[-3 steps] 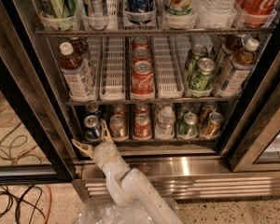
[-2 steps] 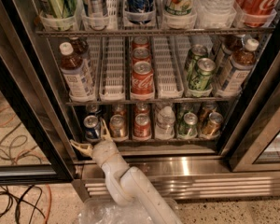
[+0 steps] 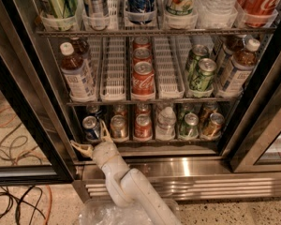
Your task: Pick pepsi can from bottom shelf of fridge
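Observation:
The fridge (image 3: pixel 187 165) stands open with wire shelves of drinks. On the dark bottom shelf (image 3: pixel 150 139) the blue pepsi can (image 3: pixel 90 127) with a silver top stands at the far left, in front of another can. My gripper (image 3: pixel 92 138) is at the front rail just below and in front of the pepsi can. Its two tan fingers are spread open, one finger (image 3: pixel 104 130) pointing up beside the can's right side, the other out to the lower left. It holds nothing. The white arm (image 3: pixel 126 186) runs down to the bottom edge.
To the right of the pepsi can on the bottom shelf stand a gold-brown can (image 3: pixel 118 126), a red can (image 3: pixel 142 126), a clear bottle (image 3: pixel 166 122), a green can (image 3: pixel 189 125) and a tilted gold can (image 3: pixel 211 124). Tea bottles (image 3: pixel 77 71) and Coca-Cola cans (image 3: pixel 143 78) fill the rack above. Cables (image 3: pixel 14 135) lie on the floor at left.
The gripper has barely moved; its fingers stay open. Nothing on the shelves moved.

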